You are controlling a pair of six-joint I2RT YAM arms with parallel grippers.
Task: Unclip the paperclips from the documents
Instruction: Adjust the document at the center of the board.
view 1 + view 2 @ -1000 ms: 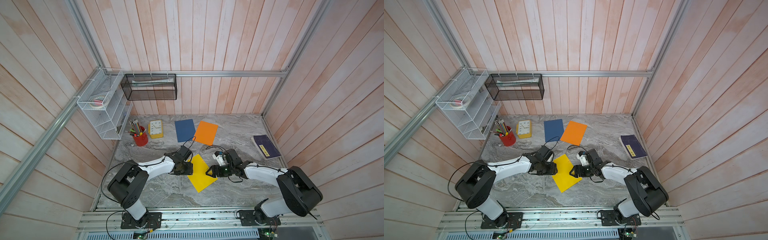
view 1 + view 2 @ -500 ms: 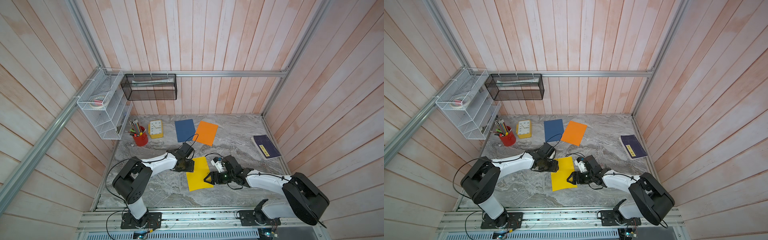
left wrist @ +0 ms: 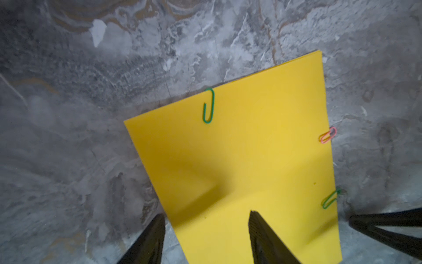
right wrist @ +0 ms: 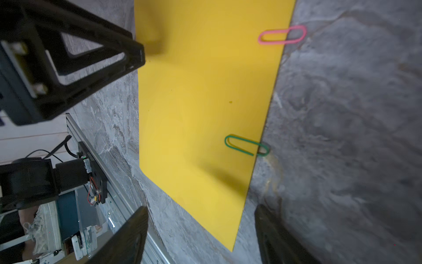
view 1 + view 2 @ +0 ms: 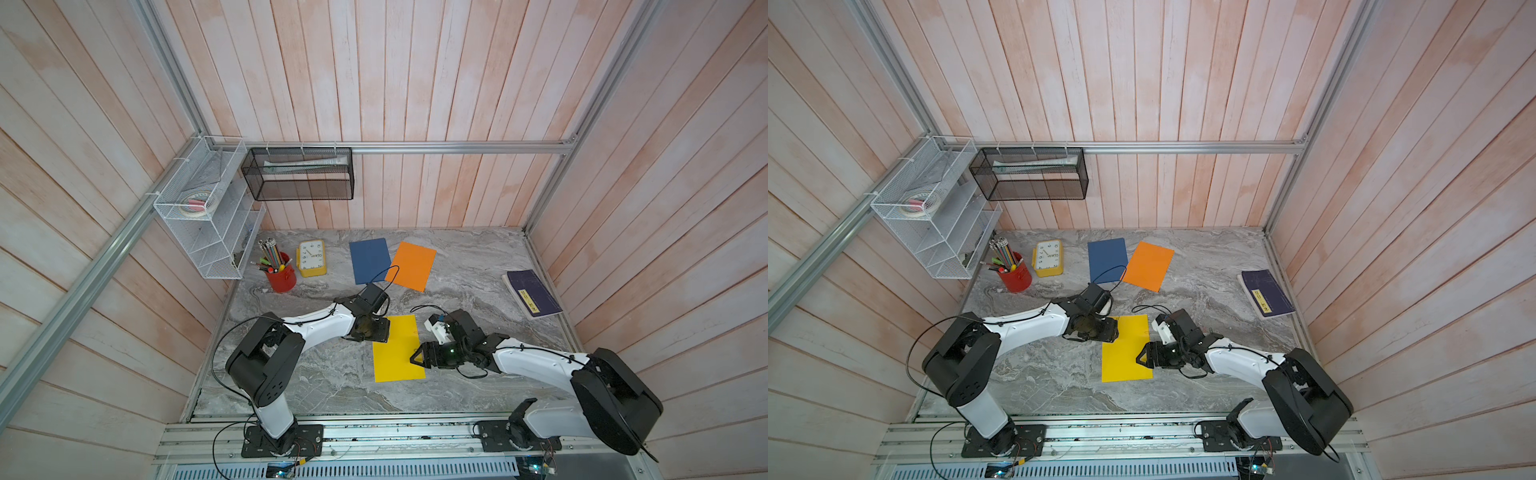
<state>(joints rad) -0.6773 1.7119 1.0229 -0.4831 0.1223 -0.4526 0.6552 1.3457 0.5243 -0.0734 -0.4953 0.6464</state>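
Observation:
Three documents lie on the marble table: yellow (image 5: 397, 349) in the middle, dark blue (image 5: 369, 259) and orange (image 5: 411, 266) at the back. In the left wrist view the yellow document (image 3: 251, 160) carries a green paperclip (image 3: 209, 106) on one edge, and a pink paperclip (image 3: 328, 135) and another green paperclip (image 3: 331, 199) on the adjoining edge. My left gripper (image 3: 205, 219) is open at a corner, one finger over the sheet. My right gripper (image 4: 201, 219) is open astride another corner, just short of the green paperclip (image 4: 246, 146) and pink paperclip (image 4: 283, 34).
At the back left stand a red pencil cup (image 5: 282, 276) and a yellow clock (image 5: 311, 257). A dark purple book (image 5: 532, 293) lies at the right wall. A white wire rack (image 5: 208, 232) and a black mesh basket (image 5: 299, 174) hang on the walls.
The yellow document has turned from slanted to square with the table's front edge. Both grippers moved with it, the right one sliding toward the front along its right edge.

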